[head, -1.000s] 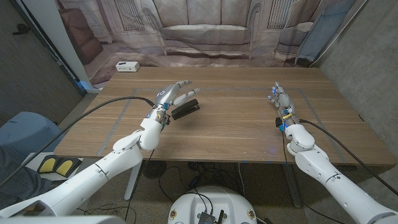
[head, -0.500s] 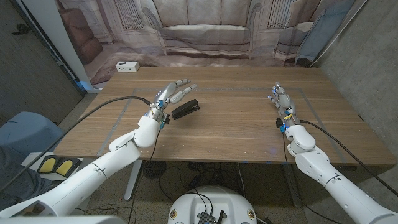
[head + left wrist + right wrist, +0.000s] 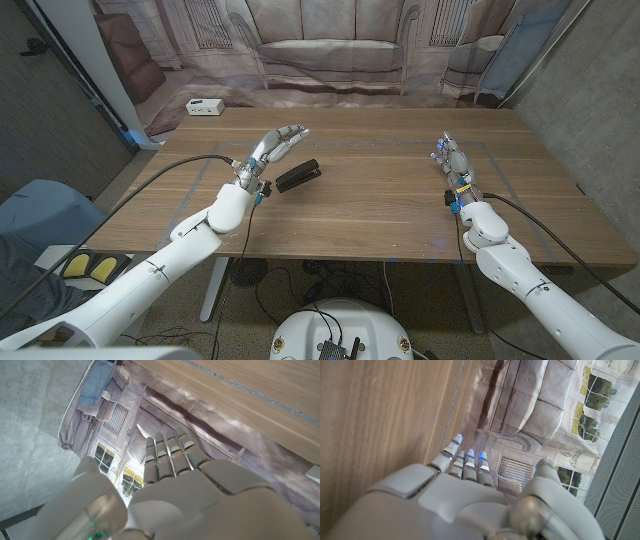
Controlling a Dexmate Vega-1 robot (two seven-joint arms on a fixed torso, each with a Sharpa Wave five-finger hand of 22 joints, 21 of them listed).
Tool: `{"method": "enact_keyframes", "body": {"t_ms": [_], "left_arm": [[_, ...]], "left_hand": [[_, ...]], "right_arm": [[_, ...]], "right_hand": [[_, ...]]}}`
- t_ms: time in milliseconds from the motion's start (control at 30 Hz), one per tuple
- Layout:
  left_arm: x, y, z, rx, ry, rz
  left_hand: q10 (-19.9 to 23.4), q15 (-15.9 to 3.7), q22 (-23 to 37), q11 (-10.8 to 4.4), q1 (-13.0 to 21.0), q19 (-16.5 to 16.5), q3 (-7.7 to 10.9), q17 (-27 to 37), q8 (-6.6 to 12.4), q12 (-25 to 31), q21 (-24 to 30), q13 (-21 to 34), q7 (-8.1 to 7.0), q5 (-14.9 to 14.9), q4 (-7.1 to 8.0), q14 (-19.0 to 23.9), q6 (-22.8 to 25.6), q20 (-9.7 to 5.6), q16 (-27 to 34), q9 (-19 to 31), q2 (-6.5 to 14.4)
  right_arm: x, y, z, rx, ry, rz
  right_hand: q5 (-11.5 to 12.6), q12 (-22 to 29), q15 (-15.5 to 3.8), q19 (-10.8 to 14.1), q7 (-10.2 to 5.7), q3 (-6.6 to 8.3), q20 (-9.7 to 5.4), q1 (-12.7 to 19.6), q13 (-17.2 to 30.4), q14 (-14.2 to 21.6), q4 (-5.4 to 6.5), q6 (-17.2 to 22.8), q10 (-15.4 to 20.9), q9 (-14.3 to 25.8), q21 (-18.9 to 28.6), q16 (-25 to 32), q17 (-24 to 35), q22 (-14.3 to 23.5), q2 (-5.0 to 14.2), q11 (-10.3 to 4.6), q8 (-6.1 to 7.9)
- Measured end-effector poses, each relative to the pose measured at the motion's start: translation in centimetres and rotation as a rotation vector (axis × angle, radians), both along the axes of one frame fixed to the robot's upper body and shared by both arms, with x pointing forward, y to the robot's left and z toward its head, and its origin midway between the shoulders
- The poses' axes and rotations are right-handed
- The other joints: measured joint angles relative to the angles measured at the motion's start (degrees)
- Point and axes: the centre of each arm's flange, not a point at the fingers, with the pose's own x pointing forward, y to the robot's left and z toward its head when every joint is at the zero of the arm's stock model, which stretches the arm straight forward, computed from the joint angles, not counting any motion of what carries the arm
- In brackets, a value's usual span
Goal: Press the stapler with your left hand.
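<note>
A black stapler (image 3: 298, 176) lies on the wooden table (image 3: 380, 210), left of the middle. My left hand (image 3: 272, 148) hovers just to its left and a little behind it, fingers stretched out together and holding nothing; it does not touch the stapler. In the left wrist view the left hand (image 3: 170, 480) shows its palm side with straight fingers (image 3: 165, 452). My right hand (image 3: 452, 158) stands at the table's right side, fingers extended, nothing in it. The right wrist view shows the right hand (image 3: 465, 485) from behind, fingers (image 3: 465, 457) straight.
A small white box (image 3: 204, 107) sits at the table's far left corner. A backdrop printed with a sofa (image 3: 330, 50) hangs behind the table. A cable (image 3: 150, 180) runs along my left arm.
My left hand has turned at the wrist but barely moved, and is still beside the stapler. The stapler and my right hand have stayed put.
</note>
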Motion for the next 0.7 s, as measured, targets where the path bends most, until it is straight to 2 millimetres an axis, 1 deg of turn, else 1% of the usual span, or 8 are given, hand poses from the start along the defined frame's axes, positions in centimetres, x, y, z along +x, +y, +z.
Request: {"method": "enact_keyframes", "body": {"t_ms": [67, 100, 433, 500, 533, 567, 633, 700], "left_arm": [[0.2, 0.1, 0.1, -0.012, 0.01, -0.018], [0.2, 0.1, 0.1, -0.015, 0.014, -0.026], [0.7, 0.6, 0.4, -0.071, 0.052, -0.095], [0.9, 0.7, 0.3, -0.089, 0.066, -0.121], [0.9, 0.8, 0.3, -0.097, 0.072, -0.13], [1.0, 0.8, 0.3, -0.1, 0.074, -0.132], [1.2, 0.9, 0.2, -0.122, 0.091, -0.158], [1.4, 1.0, 0.2, -0.136, 0.099, -0.169]], "left_hand": [[-0.2, 0.07, 0.0, 0.24, 0.0, -0.2, 0.0, 0.0, 0.0, 0.0, 0.0, 0.0, 0.23, 0.0, 0.0, -0.2, -0.2, -0.18, 0.0, 0.0, 0.0], [-0.4, -0.08, 0.0, 0.04, 0.0, -0.5, 0.0, 0.0, 0.0, 0.0, 0.0, 0.0, 0.26, 0.0, 0.0, -0.3, -0.3, 0.09, 0.0, 0.0, 0.0], [-2.5, 0.16, 0.0, 0.2, -0.8, -1.7, -0.24, 0.0, 0.0, 0.0, -0.3, 0.0, 0.13, 0.0, 0.23, -2.4, -2.4, 0.1, -0.4, 0.0, -0.3], [-2.8, 0.13, 0.0, 0.13, -0.8, -2.1, -0.24, 0.0, 0.0, 0.0, -0.3, -0.1, 0.21, 0.0, 0.23, -3.0, -2.9, -0.27, -0.4, 0.0, -0.3], [-3.0, 0.15, 0.0, 0.33, -0.8, -2.2, -0.24, 0.0, 0.0, 0.0, -0.3, -0.1, 0.43, 0.0, 0.23, -3.0, -3.1, -0.31, -0.4, 0.0, -0.3], [-3.1, 0.15, 0.0, 0.41, -1.0, -2.4, -0.24, 0.0, 0.0, 0.0, -0.3, -0.1, 0.18, 0.0, 0.23, -3.0, -3.3, -0.04, -0.4, 0.0, -0.1], [-3.3, 0.15, 0.0, 0.22, -1.0, -2.7, -0.34, 0.0, 0.0, 0.0, -0.3, -0.1, 0.3, 0.0, 0.13, -3.5, -3.6, -0.31, -0.4, 0.0, -0.1], [-3.7, 0.13, 0.0, 0.4, -1.0, -2.7, -0.47, 0.0, 0.0, 0.0, -0.3, -0.1, 0.52, 0.0, 0.0, -3.6, -4.0, -0.33, -0.4, 0.0, -0.1]], "right_arm": [[-0.1, 0.0, 0.1, -0.002, -0.003, 0.0], [-0.1, 0.0, 0.1, -0.003, -0.004, 0.001], [-0.4, 0.0, 0.2, -0.011, -0.017, 0.001], [-0.5, 0.0, 0.1, -0.012, -0.018, 0.001], [-0.6, 0.1, 0.1, -0.013, -0.019, 0.001], [-0.6, 0.1, 0.1, -0.013, -0.019, 0.002], [-0.7, 0.1, 0.1, -0.015, -0.022, 0.002], [-0.8, 0.0, 0.1, -0.016, -0.026, 0.002]], "right_hand": [[0.0, 0.0, 0.0, 0.3, -0.21, 0.0, 0.32, 0.0, 0.0, 0.0, 0.0, 0.2, 0.0, 0.0, 0.0, 0.0, 0.0, 0.0, 0.0, 0.02, 0.0], [0.0, 0.0, 0.0, 0.3, -0.22, 0.0, 0.31, 0.0, 0.0, 0.0, 0.0, 0.2, 0.0, 0.0, 0.0, 0.0, 0.0, 0.0, 0.0, 0.02, 0.0], [0.0, 0.0, 0.0, 0.3, -0.31, 0.0, 0.31, 0.0, 0.0, 0.0, 0.0, 0.3, 0.3, 0.0, 0.0, 0.0, 0.0, 0.0, 0.0, 0.34, 0.0], [0.0, 0.0, 0.0, 0.3, -0.31, 0.0, 0.31, 0.0, 0.0, 0.0, 0.0, 0.3, 0.3, 0.0, 0.0, 0.0, 0.0, 0.0, 0.0, 0.34, 0.0], [0.0, 0.0, 0.0, 0.3, -0.31, 0.0, 0.31, 0.0, 0.0, 0.0, 0.0, 0.3, 0.3, 0.0, 0.0, 0.0, 0.0, 0.0, 0.0, 0.34, 0.0], [0.0, 0.0, 0.0, 0.3, -0.31, 0.0, 0.31, 0.0, 0.0, 0.0, 0.0, 0.3, 0.3, 0.0, 0.0, 0.0, 0.0, 0.0, 0.0, 0.34, 0.0], [0.0, 0.0, 0.0, 0.3, -0.31, 0.0, 0.31, 0.0, 0.0, 0.0, 0.0, 0.3, 0.3, 0.0, 0.0, 0.0, 0.0, 0.0, 0.0, 0.34, 0.0], [0.0, 0.0, 0.21, 0.6, -0.31, 0.0, -0.02, 0.0, 0.0, 0.2, 0.0, 0.3, 0.3, 0.0, 0.0, 0.0, 0.0, 0.0, 0.0, 0.34, 0.0]]}}
